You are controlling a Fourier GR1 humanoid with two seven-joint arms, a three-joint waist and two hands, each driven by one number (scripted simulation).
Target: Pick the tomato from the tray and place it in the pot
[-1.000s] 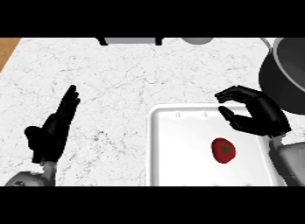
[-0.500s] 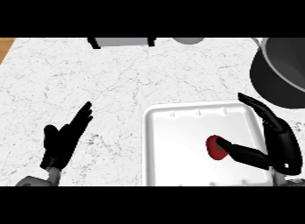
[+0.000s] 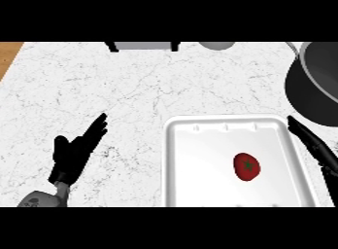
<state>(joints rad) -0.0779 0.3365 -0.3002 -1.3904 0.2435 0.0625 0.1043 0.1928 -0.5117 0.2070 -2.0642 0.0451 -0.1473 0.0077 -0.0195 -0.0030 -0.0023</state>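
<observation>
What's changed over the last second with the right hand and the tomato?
The right hand came down from above the tray's far right corner, reached its thumb toward the tomato half a second ago, and now lies with straight fingers along the tray's right rim, holding nothing. The tomato still lies in the tray. The left hand rests open on the counter, and the pot stays at the upper right.

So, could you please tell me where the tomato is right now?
In the head view, the tomato lies in the white tray, right of centre, with the right hand just beyond the tray's right rim.
</observation>
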